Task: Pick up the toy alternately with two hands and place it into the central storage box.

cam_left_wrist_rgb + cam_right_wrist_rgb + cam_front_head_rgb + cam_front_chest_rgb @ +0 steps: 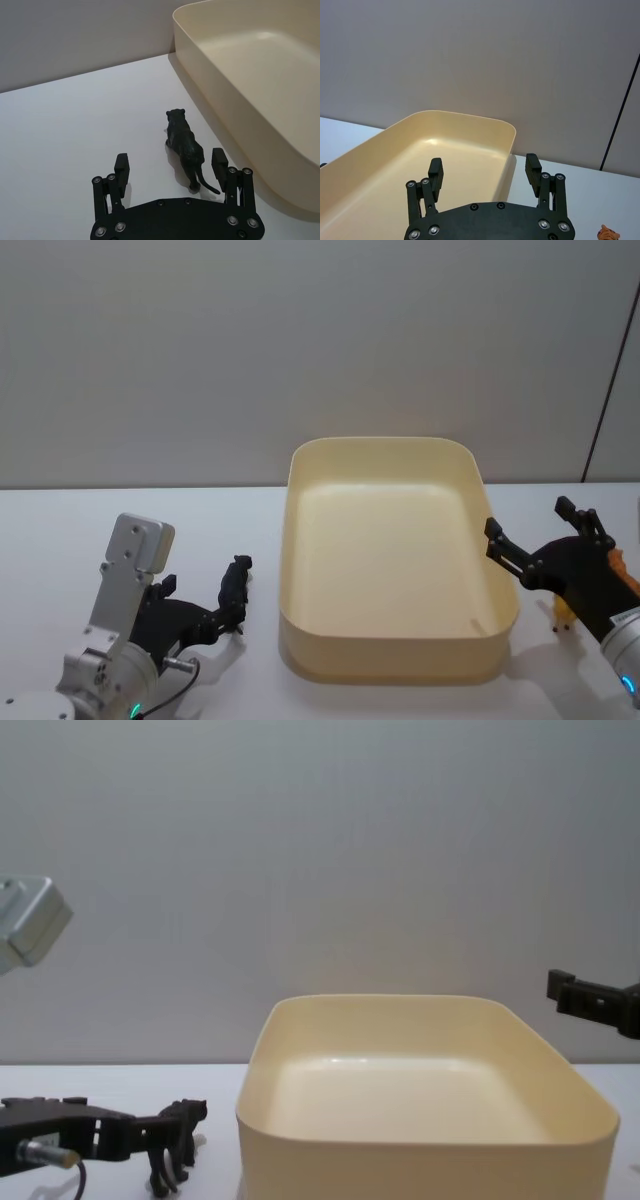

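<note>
1. white table [60,540]: runs across the lower part of the head view, with everything else standing on it or above it.
2. cream tub [390,660]: sits in the middle of the table, open side up. it has rounded corners and smooth walls, and its inside is bare.
3. left claw [170,162]: low over the table in the lower left of the head view, just left of the tub. its fingers are spread wide and lie to either side of the black toy cat. in the left wrist view a gap shows between each pad and the cat's body, so nothing is gripped.
4. right claw [484,169]: at the right edge of the head view, over the tub's right rim. in the chest view it is raised above the rim. its fingers are spread wide and hold nothing.
5. black toy cat [184,145]: stands on its legs on the table, near the tub's left wall. its head points away from the left claw and its tail points back toward it. it stands nearer the finger on the tub side.
6. small orange toy [608,233]: on the table right of the tub, in the lower right corner of the right wrist view, too cut off to tell what animal it is.
</note>
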Controlling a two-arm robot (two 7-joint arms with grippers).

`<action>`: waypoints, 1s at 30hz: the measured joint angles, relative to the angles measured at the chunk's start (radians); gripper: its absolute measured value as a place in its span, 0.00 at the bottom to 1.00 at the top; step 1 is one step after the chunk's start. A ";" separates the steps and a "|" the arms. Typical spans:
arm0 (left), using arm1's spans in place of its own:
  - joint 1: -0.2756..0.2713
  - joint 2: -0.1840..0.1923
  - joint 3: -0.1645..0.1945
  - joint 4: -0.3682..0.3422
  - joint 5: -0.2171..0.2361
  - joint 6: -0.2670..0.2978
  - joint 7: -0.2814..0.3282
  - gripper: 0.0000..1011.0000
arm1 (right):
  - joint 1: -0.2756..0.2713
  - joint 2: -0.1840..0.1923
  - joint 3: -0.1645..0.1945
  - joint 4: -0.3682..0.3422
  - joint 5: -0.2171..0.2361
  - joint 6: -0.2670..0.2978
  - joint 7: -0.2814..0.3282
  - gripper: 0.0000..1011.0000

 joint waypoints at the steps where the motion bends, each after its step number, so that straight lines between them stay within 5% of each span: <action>1: -0.003 -0.002 0.000 0.004 0.001 0.001 -0.003 0.99 | 0.000 0.000 0.000 0.000 0.000 0.000 0.000 0.99; 23: -0.099 -0.065 0.000 0.148 0.053 0.015 -0.119 0.99 | 0.000 0.000 0.000 0.000 0.000 0.000 0.000 0.99; 30: -0.115 -0.076 0.001 0.172 0.060 0.012 -0.139 0.85 | 0.000 0.000 0.000 0.000 0.000 0.000 0.000 0.99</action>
